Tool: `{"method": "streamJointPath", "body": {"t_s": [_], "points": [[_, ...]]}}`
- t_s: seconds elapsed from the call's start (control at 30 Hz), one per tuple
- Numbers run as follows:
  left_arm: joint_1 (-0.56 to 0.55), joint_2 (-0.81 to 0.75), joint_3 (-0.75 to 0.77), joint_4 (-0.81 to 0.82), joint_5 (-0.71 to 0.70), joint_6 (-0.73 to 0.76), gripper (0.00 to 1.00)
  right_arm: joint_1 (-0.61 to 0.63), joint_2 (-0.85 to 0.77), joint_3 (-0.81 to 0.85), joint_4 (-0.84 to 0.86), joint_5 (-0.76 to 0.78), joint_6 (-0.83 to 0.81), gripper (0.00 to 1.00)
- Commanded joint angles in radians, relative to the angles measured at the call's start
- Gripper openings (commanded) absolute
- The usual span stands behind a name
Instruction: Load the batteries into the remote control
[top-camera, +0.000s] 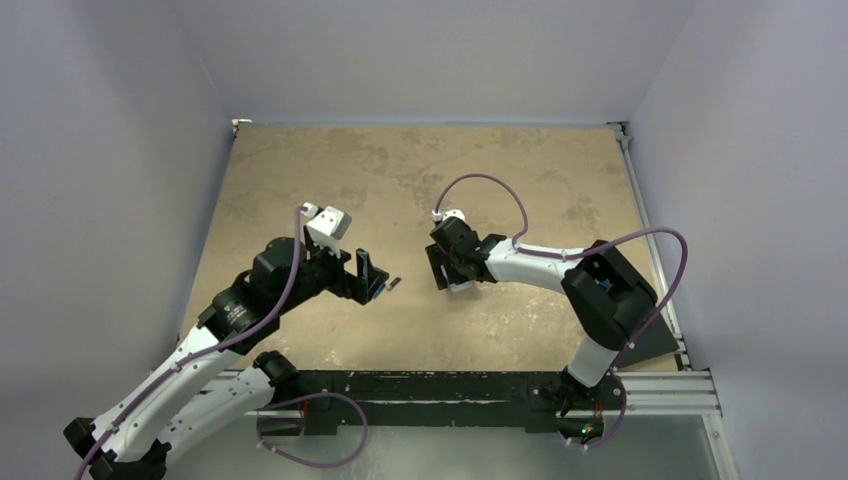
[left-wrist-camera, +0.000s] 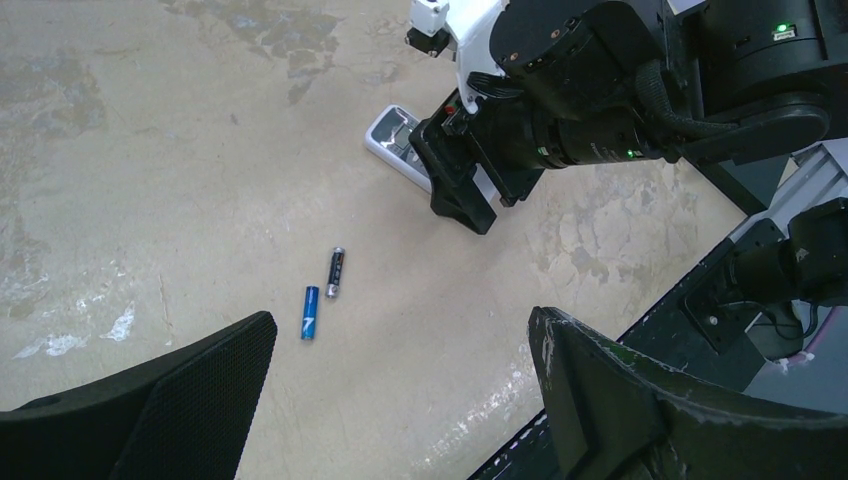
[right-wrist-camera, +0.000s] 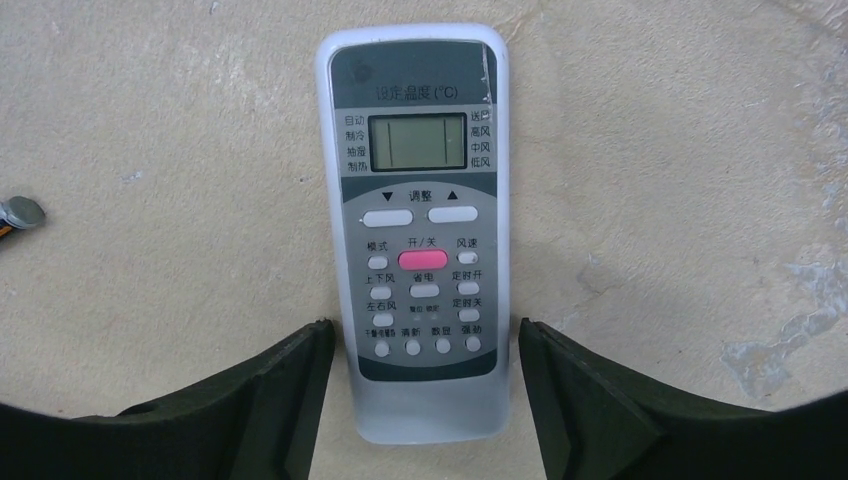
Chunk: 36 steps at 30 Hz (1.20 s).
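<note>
Remote control (right-wrist-camera: 415, 230) lies face up toward the near edge of the table (top-camera: 300, 170), its lower end between the spread jaws of my right gripper (right-wrist-camera: 422, 335), untouched. Blue battery (left-wrist-camera: 310, 313) and dark battery (left-wrist-camera: 335, 273) lie nearby below my wide-spread left gripper (left-wrist-camera: 400, 330). I think closing off-centre could twist the remote away.

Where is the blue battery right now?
The blue battery lies on the table in the left wrist view, beside the dark battery, just ahead of the left gripper.

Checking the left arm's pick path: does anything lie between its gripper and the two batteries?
Nothing visible. The blue battery and dark battery lie on bare table just ahead of the open left gripper; the remote control and right gripper sit beyond them.
</note>
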Motion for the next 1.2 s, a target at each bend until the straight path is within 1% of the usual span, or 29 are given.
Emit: {"method": "streamJointPath", "body": {"t_s": [0.0,0.1,0.13,0.27,0.4,0.53,0.63,0.87,0.97,1.17], "points": [[-0.002,0.003,-0.002,0.027,0.001,0.000,0.99,-0.005,-0.004,-0.020,0.030,0.003,-0.012,0.74],[-0.002,0.008,-0.002,0.027,-0.002,-0.001,0.99,-0.005,-0.001,-0.029,0.028,0.012,-0.012,0.70],[0.000,0.010,-0.001,0.027,-0.004,-0.001,0.99,-0.006,-0.001,-0.032,0.029,0.015,-0.012,0.66],[-0.001,0.015,-0.003,0.025,-0.007,-0.002,0.99,-0.005,-0.009,-0.046,0.030,0.012,-0.012,0.49],[0.000,0.023,-0.002,0.024,-0.009,-0.004,0.99,-0.005,-0.055,-0.058,0.022,-0.005,-0.014,0.31],[-0.001,0.031,-0.002,0.024,-0.009,-0.008,0.99,-0.005,-0.126,-0.072,-0.001,-0.025,-0.018,0.19],[-0.002,0.035,-0.006,0.031,-0.006,-0.011,0.99,-0.004,-0.192,-0.088,-0.016,-0.038,-0.031,0.17],[0.000,0.100,0.011,0.023,-0.009,-0.030,0.99,0.010,-0.363,-0.173,-0.002,-0.180,-0.086,0.14],[-0.001,0.130,0.030,0.003,-0.009,-0.056,0.99,0.056,-0.434,-0.191,-0.005,-0.179,-0.092,0.14],[-0.001,0.158,0.024,-0.002,-0.005,-0.149,0.99,0.115,-0.482,-0.172,-0.041,-0.183,-0.066,0.12]]}}
